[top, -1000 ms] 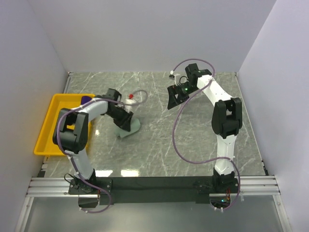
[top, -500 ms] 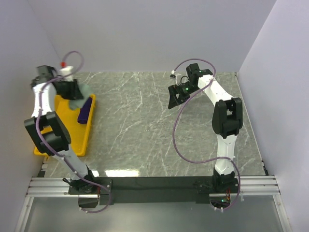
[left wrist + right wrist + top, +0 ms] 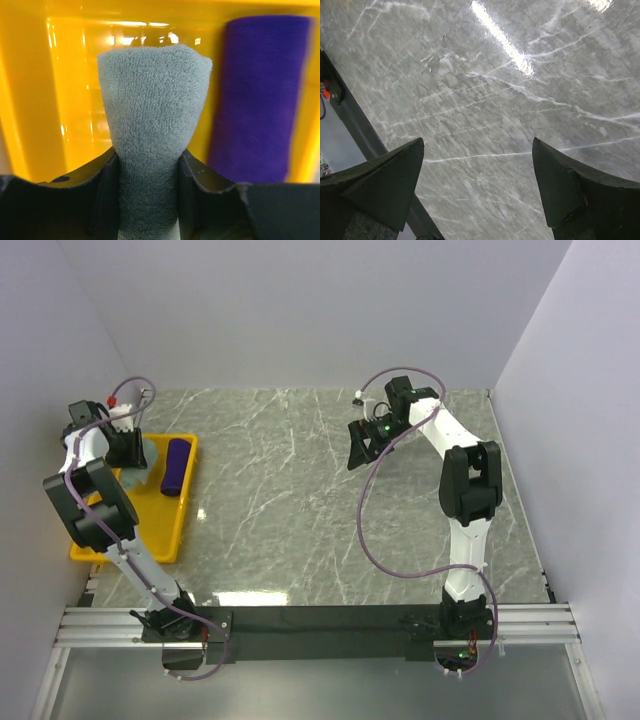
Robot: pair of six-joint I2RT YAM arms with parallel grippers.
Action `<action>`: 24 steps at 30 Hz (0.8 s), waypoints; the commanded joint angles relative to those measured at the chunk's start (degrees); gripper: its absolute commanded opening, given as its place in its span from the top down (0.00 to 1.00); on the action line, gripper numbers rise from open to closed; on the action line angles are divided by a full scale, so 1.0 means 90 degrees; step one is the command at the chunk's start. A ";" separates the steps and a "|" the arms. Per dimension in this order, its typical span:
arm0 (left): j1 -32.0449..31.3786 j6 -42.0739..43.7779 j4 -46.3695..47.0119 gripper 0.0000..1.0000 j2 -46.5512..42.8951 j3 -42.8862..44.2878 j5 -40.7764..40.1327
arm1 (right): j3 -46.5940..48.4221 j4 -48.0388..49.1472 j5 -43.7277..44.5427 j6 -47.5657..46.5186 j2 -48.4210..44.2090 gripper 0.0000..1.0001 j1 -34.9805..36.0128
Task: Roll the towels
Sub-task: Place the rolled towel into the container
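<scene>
Over the near half of the yellow tray (image 3: 128,532) nothing has changed: bare yellow floor, no cloth on it. The change is in the tray's far half. A second ago the left gripper (image 3: 128,445) was out on the marble table (image 3: 300,520), to the right of the tray, with the mint green towel (image 3: 145,452) in its grip. Half a second ago it was swinging high above the tray's far end. Now it hangs low inside the tray, at the far left corner.

In the left wrist view the jaws are clamped tight on the mint towel (image 3: 152,95), pinching its waist so that the free end flares out above the tray floor (image 3: 30,100). It looks like a compact roll. Whether it already rests on the floor I cannot tell.

Just to its right, inside the same tray and apart from it, lies the purple towel (image 3: 260,95), a finished roll set lengthwise.

Both towels being rolled and in the tray, I judge that only the release is left.

Well to the right of the tray, the right gripper (image 3: 477,185) hovers above bare marble, fingers spread wide, holding nothing.
</scene>
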 commanded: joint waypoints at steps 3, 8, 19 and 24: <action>-0.0004 -0.0423 0.0945 1.00 0.0475 -0.0058 -0.0367 | -0.0140 0.0053 -0.0163 -0.0017 -0.0115 0.05 -0.0047; -0.0101 -0.0638 0.0985 1.00 0.0739 0.0089 -0.0094 | -0.0306 0.0102 -0.0134 -0.0047 -0.0213 0.04 -0.0047; -0.0433 -0.0833 0.0897 0.96 0.0866 0.0069 0.0336 | -0.0482 0.0131 -0.0114 -0.0096 -0.0262 0.03 -0.0038; -0.0433 -0.0853 0.0711 0.83 0.0935 0.0089 0.0512 | -0.0511 0.0122 -0.0095 -0.0115 -0.0272 0.03 -0.0047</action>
